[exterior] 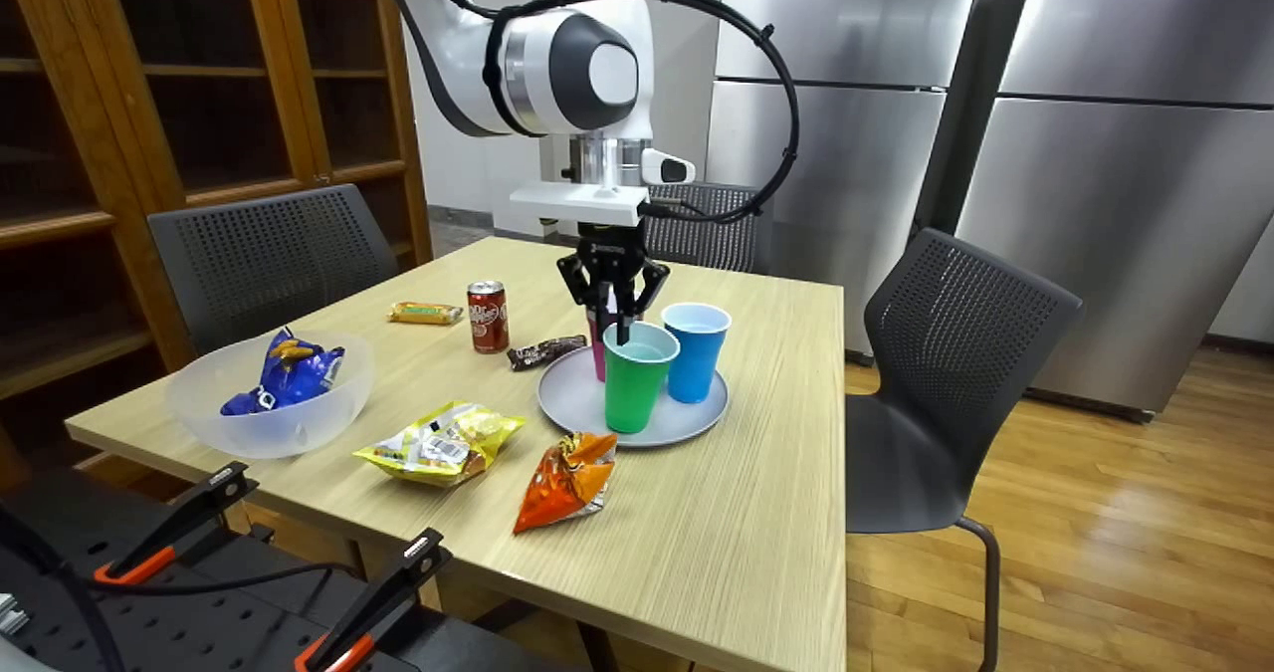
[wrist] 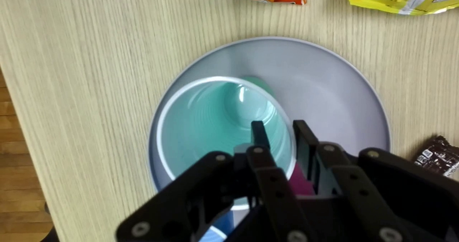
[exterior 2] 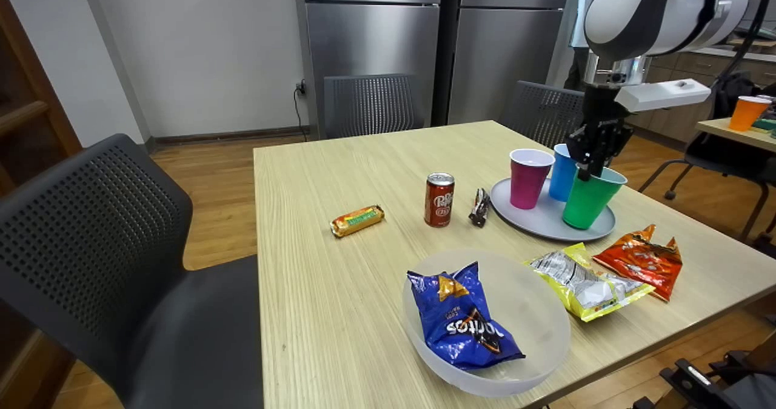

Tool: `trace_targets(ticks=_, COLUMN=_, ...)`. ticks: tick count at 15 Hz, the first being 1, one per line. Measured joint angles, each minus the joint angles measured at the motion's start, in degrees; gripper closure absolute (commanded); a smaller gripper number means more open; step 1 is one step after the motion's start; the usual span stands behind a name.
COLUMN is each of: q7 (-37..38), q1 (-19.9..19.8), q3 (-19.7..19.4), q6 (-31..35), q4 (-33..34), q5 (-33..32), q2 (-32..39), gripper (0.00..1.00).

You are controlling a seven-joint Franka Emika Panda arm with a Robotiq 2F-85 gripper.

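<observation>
The gripper (wrist: 279, 125), fingers parted, straddled the rim of the green cup (exterior: 634, 388), one finger inside, one outside. On the gray plate (exterior: 574, 399), the cup leaned right in both exterior views.

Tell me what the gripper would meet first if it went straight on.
Likely the green cup: the gripper straddles its rim, one jaw inside, so the inner wall or bottom probably comes first; depth is unclear.

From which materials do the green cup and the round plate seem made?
Green cup: probably smooth plastic, as glossy highlights show on its pale inside. Plate: matte-looking grey, perhaps plastic or ceramic; its dull sheen leaves this open.
</observation>
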Motion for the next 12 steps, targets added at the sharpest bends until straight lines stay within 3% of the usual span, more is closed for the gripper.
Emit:
trace_targets(ticks=4, q7=0.0, q1=0.0, q3=0.0, q6=0.0, q4=0.0, q5=-1.0, q2=-0.2, gripper=0.11)
trace_targets(ticks=6, q7=0.0, q1=0.0, q3=0.0, q6=0.1, q4=0.0, q5=-1.0, q2=-0.5, gripper=0.0)
trace_targets(ticks=12, q7=-0.1, q1=0.0, q3=0.0, q6=0.1, q4=-1.3, q5=-1.0, q2=-2.8, gripper=0.0)
